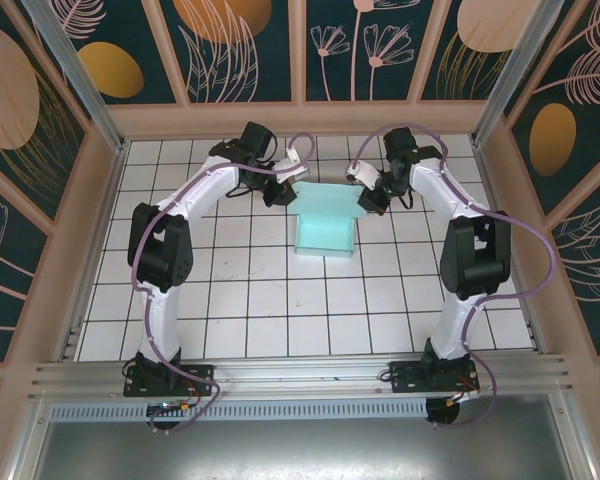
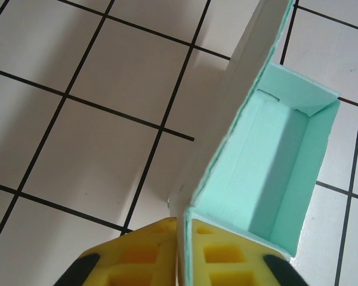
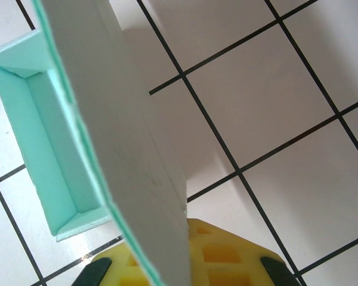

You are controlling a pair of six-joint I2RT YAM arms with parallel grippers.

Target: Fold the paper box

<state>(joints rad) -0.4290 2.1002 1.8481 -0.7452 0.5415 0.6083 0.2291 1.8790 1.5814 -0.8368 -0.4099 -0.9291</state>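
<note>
Currently, the paper box (image 1: 325, 222) sits on the white tiled worktop (image 1: 280, 300) in the upper middle of the top external frame, directly between the two arms. It is partly formed: a shallow mint trough with raised walls and a single wide flap standing up at the back. The left end effector (image 1: 280, 192) meets the box at its upper left corner, and the right end effector (image 1: 368, 196) meets it at the upper right corner. In the left wrist view, the left end effector (image 2: 180, 232) is still slightly open around the left end of the box's back flap (image 2: 238, 89), the thin card edge between the yellow fingers (image 2: 146, 253); the mint interior of the box (image 2: 268, 173) occupies the right of the frame. In the right wrist view, the right end effector (image 3: 178, 253) is clamped on the right end of the same flap (image 3: 131, 149), whose white outer face runs diagonally from the upper left to the bottom centre, with the trough (image 3: 53, 149) at the left.
</note>
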